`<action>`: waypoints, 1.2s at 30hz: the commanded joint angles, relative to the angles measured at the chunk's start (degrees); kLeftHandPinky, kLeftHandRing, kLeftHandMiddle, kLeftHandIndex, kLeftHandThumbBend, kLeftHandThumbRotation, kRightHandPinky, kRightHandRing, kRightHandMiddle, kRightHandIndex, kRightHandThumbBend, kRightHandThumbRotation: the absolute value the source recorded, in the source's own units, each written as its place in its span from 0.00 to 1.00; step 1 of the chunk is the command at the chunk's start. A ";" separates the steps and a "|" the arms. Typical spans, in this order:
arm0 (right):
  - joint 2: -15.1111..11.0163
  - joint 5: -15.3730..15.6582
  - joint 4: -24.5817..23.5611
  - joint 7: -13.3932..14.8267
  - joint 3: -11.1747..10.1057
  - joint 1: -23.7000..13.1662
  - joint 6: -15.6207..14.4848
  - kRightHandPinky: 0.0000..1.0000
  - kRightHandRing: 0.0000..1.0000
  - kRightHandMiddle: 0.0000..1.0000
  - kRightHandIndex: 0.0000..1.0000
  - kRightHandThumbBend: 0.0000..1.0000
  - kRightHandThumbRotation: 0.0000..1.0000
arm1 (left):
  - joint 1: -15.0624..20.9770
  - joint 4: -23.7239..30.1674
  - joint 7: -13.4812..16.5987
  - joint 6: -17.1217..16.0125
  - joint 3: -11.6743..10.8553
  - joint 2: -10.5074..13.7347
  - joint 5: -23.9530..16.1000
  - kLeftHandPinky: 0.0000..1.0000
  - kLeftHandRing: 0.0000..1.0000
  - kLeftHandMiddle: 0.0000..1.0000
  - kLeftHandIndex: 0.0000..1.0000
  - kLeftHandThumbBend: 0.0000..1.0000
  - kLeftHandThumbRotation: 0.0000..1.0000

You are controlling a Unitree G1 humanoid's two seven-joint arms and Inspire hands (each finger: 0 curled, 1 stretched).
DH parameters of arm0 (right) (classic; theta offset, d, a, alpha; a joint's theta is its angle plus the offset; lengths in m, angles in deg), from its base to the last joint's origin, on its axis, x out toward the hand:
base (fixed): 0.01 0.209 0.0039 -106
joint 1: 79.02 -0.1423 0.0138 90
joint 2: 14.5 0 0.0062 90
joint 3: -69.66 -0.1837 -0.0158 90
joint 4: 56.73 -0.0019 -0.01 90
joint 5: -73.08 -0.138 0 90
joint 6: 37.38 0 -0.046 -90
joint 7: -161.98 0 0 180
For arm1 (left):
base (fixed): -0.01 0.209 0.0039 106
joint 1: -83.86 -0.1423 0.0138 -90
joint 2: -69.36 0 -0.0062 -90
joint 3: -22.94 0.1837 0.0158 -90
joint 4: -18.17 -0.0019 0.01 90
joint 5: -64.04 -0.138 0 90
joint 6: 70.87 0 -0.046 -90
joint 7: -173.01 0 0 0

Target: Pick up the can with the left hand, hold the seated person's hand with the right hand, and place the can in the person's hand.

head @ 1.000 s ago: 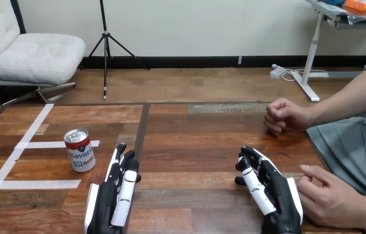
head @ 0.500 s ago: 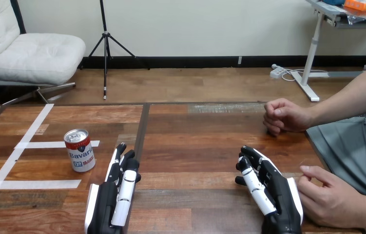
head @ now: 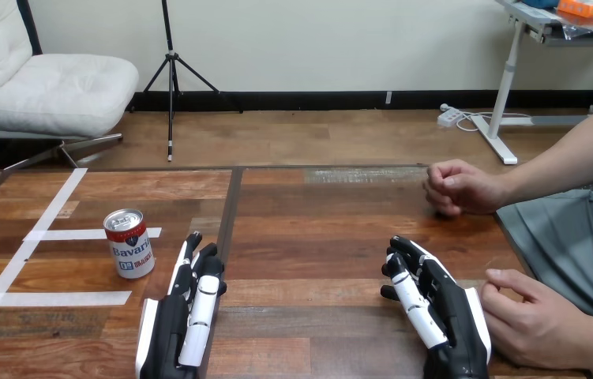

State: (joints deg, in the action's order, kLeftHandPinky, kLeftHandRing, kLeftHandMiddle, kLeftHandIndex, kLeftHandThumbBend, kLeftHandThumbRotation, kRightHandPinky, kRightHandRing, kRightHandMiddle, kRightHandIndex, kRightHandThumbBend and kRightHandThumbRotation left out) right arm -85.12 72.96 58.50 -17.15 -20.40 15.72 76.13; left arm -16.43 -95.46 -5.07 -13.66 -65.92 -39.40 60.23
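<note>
A red, white and blue can (head: 129, 242) stands upright on the wooden table (head: 309, 237) at the left. My left hand (head: 183, 316) is held on edge, thumb side up, just right of the can, fingers straight, a small gap between them. Thumb side up near the front right edge is held my right hand (head: 437, 308), fingers relaxed and holding nothing. At the far right the person's upper hand (head: 459, 188) is loosely closed over the table. The person's lower hand (head: 534, 320) rests right beside my right hand's outer edge.
White tape strips (head: 64, 234) mark the table's left part around the can. A dark seam (head: 231, 207) runs front to back down the table's middle. The table's right edge (head: 514, 249) lies by the person's lap.
The person's upper hand has shifted slightly to the left. My left hand has hardly moved. The can and my right hand have not moved.
</note>
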 commanded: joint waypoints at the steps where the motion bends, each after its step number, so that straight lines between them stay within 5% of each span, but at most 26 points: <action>1: 0.90 -0.46 -1.05 -0.37 0.37 -2.65 0.65 0.73 0.81 0.85 0.81 0.53 0.59 | 1.85 2.15 0.53 -1.50 0.03 -0.36 0.11 0.81 0.88 0.92 0.96 0.59 0.94; 36: 0.66 0.00 -1.45 -0.46 0.36 -2.61 0.15 0.73 0.81 0.85 0.81 0.52 0.58 | -0.65 2.69 4.09 -6.50 -1.06 -0.58 0.27 0.79 0.87 0.92 0.97 0.58 0.88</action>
State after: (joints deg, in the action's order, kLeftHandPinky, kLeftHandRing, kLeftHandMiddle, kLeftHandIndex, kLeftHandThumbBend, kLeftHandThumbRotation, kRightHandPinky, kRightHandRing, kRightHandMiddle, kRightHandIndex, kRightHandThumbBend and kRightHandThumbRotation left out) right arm -85.12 72.99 58.50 -17.70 -20.41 15.72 76.11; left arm -18.01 -95.15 -2.13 -17.23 -66.25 -39.44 61.07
